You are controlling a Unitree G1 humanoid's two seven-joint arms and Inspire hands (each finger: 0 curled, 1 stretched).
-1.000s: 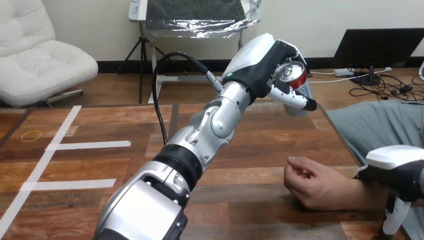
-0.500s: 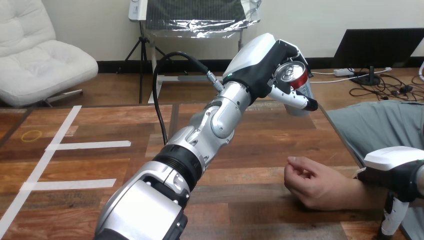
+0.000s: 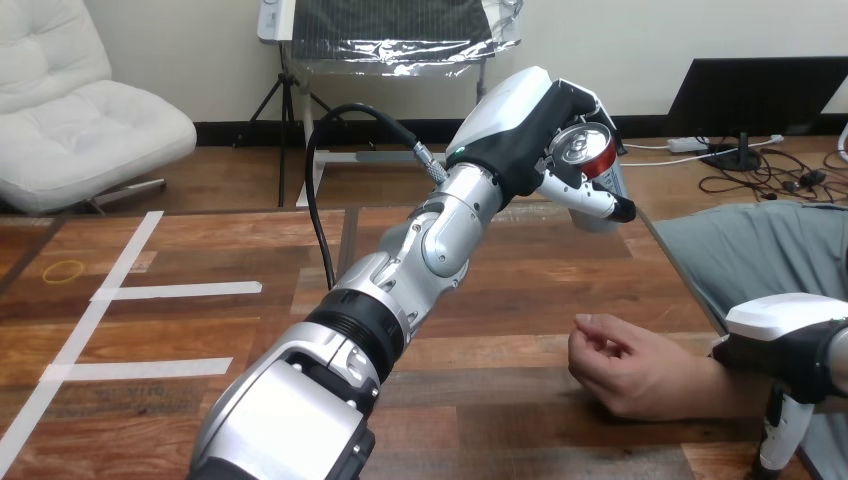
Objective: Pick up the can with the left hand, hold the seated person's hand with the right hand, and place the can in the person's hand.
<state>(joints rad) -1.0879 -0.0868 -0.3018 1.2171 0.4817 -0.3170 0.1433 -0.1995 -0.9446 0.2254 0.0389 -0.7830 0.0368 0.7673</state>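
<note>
up by far table (image 3: 500, 300) edge — left hand (image 3: 520, 125) grips can (image 3: 592, 150)

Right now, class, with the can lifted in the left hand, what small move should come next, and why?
Probably close the right hand to hold the person's hand. The can is gripped and raised high, well apart from that hand, which rests on the table with fingers loosely curled. The right hand lies over the person's wrist.
</note>
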